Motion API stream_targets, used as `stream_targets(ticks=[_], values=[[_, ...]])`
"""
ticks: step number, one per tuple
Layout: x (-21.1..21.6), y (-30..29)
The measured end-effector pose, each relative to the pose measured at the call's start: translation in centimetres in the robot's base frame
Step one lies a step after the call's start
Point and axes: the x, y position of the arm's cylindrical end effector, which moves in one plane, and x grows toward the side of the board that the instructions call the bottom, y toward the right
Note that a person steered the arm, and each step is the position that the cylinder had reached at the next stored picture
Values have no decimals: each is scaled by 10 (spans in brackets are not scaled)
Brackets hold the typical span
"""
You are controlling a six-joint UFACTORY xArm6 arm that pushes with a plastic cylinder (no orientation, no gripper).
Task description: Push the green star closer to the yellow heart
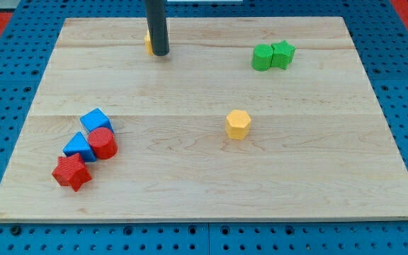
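Standing near the view's top, left of centre, the dark rod (157,27) comes down to the desk (204,191); my tip (161,53) rests on the wood. The arm carries no pincer, so no open or closed state applies here.

A yellow block (148,42) sits just beside my tip on its left, mostly hidden behind the rod. Only a sliver shows, so its shape cannot be made out.

The green star (283,53) lies near the view's top right, well apart from my tip. It touches a second green block (263,57) on its left; that one looks rounded, exact shape unclear.

A yellow hexagonal block (238,124) stands alone near the desk's middle, slightly right, below the green pair and apart from them.

Cluster at the view's lower left, four blocks packed together:
- blue cube (95,120) at the top of the group;
- red cylinder (103,142) just below it, touching;
- a second blue block (79,146), angular, left of the red cylinder and touching it;
- red star (71,172) at the bottom, against the second blue block.

The desk is pale wood planks, lying on a blue perforated base (402,106).
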Motion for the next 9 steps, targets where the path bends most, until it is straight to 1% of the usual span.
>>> stream_targets(ticks=[1,2,3,4,5,6,7,9], values=[[-10,-3],[-31,-12],[-24,63],[-34,168],[-28,273],[14,326],[25,309],[29,216]])
